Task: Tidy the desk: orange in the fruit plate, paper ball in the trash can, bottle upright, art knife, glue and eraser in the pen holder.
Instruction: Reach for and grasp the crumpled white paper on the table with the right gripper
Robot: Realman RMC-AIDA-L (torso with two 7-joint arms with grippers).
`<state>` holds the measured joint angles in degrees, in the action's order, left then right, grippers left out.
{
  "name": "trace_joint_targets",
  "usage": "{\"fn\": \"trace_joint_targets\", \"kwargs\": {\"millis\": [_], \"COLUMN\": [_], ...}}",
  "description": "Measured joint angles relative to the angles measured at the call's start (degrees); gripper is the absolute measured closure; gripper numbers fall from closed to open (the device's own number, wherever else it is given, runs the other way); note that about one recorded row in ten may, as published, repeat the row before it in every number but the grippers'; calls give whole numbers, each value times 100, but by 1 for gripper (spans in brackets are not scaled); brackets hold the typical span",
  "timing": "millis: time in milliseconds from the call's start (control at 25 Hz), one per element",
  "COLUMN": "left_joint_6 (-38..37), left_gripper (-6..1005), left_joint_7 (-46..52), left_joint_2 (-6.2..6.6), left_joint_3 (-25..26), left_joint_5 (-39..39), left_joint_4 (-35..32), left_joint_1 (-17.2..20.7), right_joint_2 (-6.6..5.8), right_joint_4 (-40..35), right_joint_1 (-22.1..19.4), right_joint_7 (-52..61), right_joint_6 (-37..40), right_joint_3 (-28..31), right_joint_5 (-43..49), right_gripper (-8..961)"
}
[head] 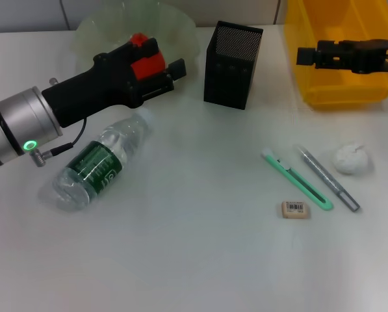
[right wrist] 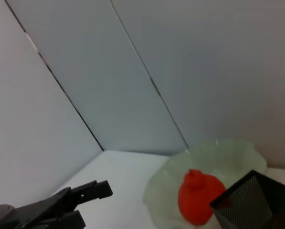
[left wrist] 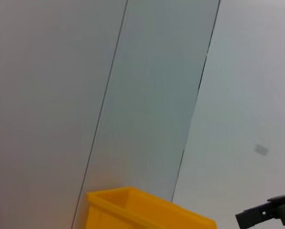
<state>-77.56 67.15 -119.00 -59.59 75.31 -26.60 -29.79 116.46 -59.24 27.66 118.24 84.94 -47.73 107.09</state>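
Note:
The orange [head: 147, 64] lies in the pale green fruit plate [head: 103, 29]. My left gripper [head: 164, 58] hovers over it, open, and partly hides it. In the right wrist view the orange [right wrist: 198, 198] rests in the plate [right wrist: 228, 152], apart from the left gripper [right wrist: 85, 205]. The bottle [head: 96, 162] lies on its side. The green art knife [head: 297, 179], grey glue stick [head: 326, 177], eraser [head: 295, 209] and paper ball [head: 351, 158] lie on the table. My right gripper [head: 307, 55] is open and empty over the yellow trash can [head: 340, 91].
The black mesh pen holder [head: 231, 64] stands between the plate and the trash can. The left wrist view shows the trash can [left wrist: 132, 210], the right gripper's tip [left wrist: 257, 217] and the wall.

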Motion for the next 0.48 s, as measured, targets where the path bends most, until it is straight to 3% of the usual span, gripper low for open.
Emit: {"fn": "trace_joint_targets", "kwargs": {"millis": [160,360,440,480], "left_joint_6": [22,2,16,17], "left_gripper": [214,215,215,215], "left_joint_7": [35,36,36,35], "left_joint_2": [4,-2,-2,-1], "left_joint_3": [0,11,4,0], "left_joint_5": [-9,-34,-57,-65], "left_joint_4": [45,48,65,100], "left_joint_1": [-9,75,87,87], "right_joint_2": [62,-79,-90,-97], "right_joint_4": [-528,-859,-913,-1046], "right_joint_1": [136,440,482,574], "right_joint_7": [1054,2879,3102,3488], "right_joint_6": [167,727,804,998], "right_joint_3": [-16,55,55,36], "right_joint_5": [669,2132,2371,2906], "right_gripper": [118,118,118,118]}}
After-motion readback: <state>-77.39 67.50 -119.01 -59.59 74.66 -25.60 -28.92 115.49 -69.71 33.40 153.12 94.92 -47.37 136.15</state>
